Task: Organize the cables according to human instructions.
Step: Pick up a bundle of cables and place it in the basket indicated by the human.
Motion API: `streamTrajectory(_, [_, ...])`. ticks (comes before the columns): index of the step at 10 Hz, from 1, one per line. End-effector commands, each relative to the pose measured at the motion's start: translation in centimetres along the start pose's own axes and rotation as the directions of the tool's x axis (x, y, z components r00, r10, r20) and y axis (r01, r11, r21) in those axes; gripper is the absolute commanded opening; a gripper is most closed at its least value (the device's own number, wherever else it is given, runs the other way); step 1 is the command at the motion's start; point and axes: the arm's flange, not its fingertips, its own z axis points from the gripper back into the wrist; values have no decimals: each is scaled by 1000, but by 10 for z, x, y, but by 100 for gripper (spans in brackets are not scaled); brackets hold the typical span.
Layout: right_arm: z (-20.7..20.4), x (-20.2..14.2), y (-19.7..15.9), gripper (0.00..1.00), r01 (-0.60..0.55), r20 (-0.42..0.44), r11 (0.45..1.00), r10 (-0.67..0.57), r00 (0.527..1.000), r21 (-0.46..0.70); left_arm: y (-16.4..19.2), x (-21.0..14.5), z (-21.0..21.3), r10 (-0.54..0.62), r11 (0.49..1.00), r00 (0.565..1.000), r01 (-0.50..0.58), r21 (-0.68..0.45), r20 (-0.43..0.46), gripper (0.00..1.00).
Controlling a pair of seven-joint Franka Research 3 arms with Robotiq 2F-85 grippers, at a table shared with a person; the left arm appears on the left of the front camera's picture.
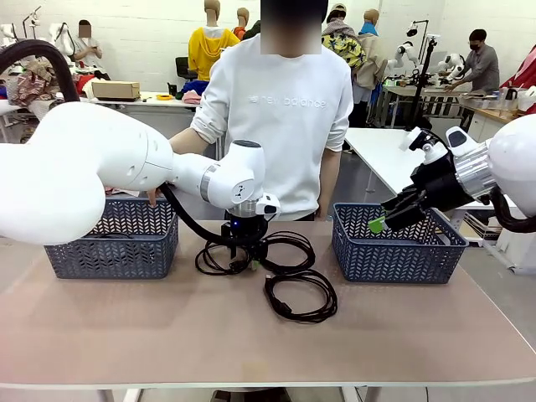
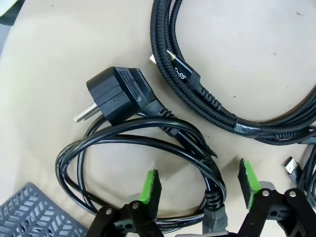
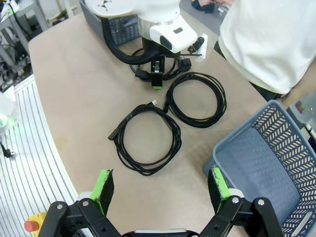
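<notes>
Three black cable coils lie mid-table: one (image 1: 219,258) under my left gripper (image 1: 251,261), one (image 1: 291,247) just right of it, one (image 1: 301,297) nearer me. In the left wrist view my left gripper (image 2: 200,185) is open and low, its green pads straddling strands of a smooth cord (image 2: 148,143) that ends in a round black plug (image 2: 118,94). A braided cable (image 2: 207,94) lies beyond it. My right gripper (image 1: 381,219) hangs open and empty above the near-left corner of the right basket (image 1: 398,247); to its left the two free coils (image 3: 148,140) (image 3: 197,98) lie on the table.
A second grey basket (image 1: 109,243) stands at the left with something dark and thin inside. The person stands at the far edge between the baskets, one hand (image 1: 153,197) at the left basket's rim. The table's near half is bare tan surface.
</notes>
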Motion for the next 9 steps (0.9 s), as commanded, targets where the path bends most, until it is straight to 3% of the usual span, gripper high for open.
streamTrajectory(1, [-1,0,-1,100,3,17,1000,-3,1000,14,1,1,4,13,1000,1000,-13,19,-11,62])
streamTrajectory(7, [-1,0,-1,100,3,17,1000,-3,1000,14,2,-1,5,43,999,999,-43,-11,-1,2])
streamTrajectory(9, [-1,0,-1,100,3,17,1000,-3,1000,14,4,-4,6,79,997,997,-79,-21,1,0])
